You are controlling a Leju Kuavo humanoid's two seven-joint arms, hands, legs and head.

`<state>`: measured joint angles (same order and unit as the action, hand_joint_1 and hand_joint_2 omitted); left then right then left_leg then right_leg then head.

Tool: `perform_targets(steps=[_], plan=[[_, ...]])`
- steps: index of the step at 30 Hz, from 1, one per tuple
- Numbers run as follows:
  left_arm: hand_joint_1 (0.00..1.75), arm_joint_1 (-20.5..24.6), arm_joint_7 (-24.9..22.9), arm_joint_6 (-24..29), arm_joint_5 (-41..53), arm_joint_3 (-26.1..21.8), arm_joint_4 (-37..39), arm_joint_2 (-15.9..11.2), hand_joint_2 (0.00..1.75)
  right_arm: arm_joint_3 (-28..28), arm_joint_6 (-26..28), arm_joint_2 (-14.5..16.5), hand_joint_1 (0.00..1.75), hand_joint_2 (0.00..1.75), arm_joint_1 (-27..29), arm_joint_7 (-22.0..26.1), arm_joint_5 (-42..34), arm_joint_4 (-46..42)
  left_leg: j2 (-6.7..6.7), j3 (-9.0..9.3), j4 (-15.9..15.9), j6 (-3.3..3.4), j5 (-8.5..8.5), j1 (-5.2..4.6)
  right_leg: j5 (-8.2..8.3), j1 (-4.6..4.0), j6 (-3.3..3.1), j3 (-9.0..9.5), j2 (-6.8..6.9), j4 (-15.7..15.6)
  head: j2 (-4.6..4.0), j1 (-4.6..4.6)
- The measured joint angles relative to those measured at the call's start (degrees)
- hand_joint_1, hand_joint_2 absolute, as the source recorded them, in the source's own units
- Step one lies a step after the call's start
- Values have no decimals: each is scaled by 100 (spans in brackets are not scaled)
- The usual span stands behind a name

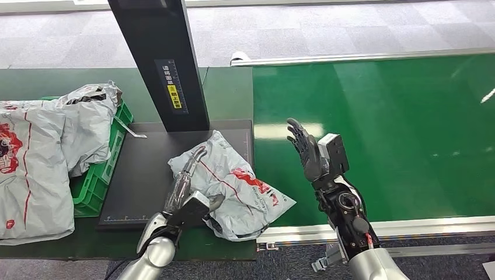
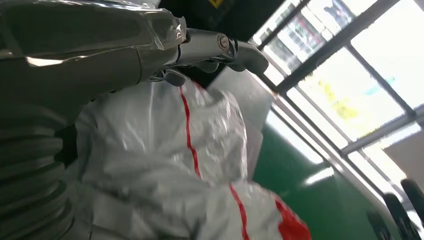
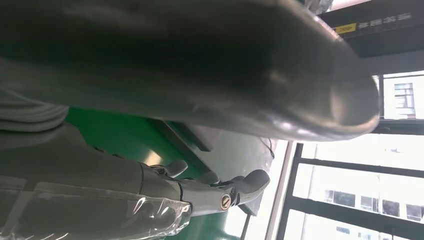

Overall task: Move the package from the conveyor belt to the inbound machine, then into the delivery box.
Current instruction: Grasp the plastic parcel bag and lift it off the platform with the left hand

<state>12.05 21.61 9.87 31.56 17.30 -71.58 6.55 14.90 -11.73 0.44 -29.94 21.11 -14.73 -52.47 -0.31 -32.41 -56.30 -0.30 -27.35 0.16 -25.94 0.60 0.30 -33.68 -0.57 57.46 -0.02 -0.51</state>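
Package first: the soft grey plastic mailer bag with red print [image 1: 233, 186] lay on the black flat platform of the inbound machine [image 1: 146, 175], at the foot of its black upright column [image 1: 163, 58], with one corner hanging over onto the green conveyor belt [image 1: 379, 128]. We judged it light and limp, with a slippery, crinkled film that folds under pressure, so it will probably sag when lifted. A good place to take hold seemed to us the thick bunched middle, not the thin flat corner, which could slide out of the fingers.

Our left hand [image 1: 190, 181] was moving, open, over the near left part of the bag, with the fingers stretched along it. In the left wrist view the fingers [image 2: 235, 50] lay over the top of the bag, but we could not tell whether they touched it. Our right hand [image 1: 306, 151] stood upright above the belt, just beside the bag, with the fingers apart and holding nothing.

The platform was smooth and dark, with a ruler scale along its near edge. To the left stood a green plastic crate [image 1: 99, 175], which we took for the delivery box, already holding other grey mailer bags [image 1: 41, 157] piled above its rim. The belt was shiny with a silver metal rail [image 1: 408, 224] on the near side. Behind it was grey carpet floor [image 1: 292, 29], and the wrist views showed large bright windows [image 3: 350, 180].
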Motion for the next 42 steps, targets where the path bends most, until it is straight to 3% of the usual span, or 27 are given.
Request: perform_targets(steps=[4,8,12,24,25,28,29,33,42], plan=[[0,-11,-150,-660,-4,270,-50,-70,175,-30,90,-41,0,0,18,-13,326,17,-2,0,-1,0,0,0,0,1,0,-1,1,0,0,-1],[0,-6,-230,-753,60,414,-71,-114,175,-74,112,-82,0,0,83,-13,439,4,-1,-1,0,1,-1,0,0,0,0,-2,1,0,0,-2],[0,12,-339,-787,209,478,-70,-141,175,-90,127,-105,0,175,116,-18,500,-23,-1,1,0,0,-1,0,0,0,0,-2,0,0,0,-1],[0,492,-945,-949,1636,800,500,-180,175,-356,126,-102,0,175,328,-222,1104,-413,-3,4,0,0,0,0,0,0,0,6,3,0,0,-2],[21,525,-964,-932,1699,821,553,-180,175,-376,126,-101,0,175,353,-221,1155,-443,-3,5,0,0,0,0,0,0,0,7,4,0,0,-2],[137,608,-968,-836,1768,842,695,-168,175,-453,126,-98,0,175,454,-211,1270,-544,-4,7,0,0,0,0,0,0,0,10,4,0,0,-2],[159,627,-964,-810,1772,842,727,-165,175,-478,126,-98,0,175,486,-208,1287,-574,-4,8,0,0,0,0,0,0,0,12,4,0,0,-1],[175,678,-950,-601,1772,813,786,-157,175,-562,126,-93,0,175,601,-204,1357,-698,-3,16,0,0,0,0,0,0,0,19,3,0,0,-2],[175,619,-591,378,1487,520,714,-91,175,-666,49,-83,0,175,710,-172,1449,-869,-1,19,0,0,0,0,0,0,0,21,3,0,0,-1]])
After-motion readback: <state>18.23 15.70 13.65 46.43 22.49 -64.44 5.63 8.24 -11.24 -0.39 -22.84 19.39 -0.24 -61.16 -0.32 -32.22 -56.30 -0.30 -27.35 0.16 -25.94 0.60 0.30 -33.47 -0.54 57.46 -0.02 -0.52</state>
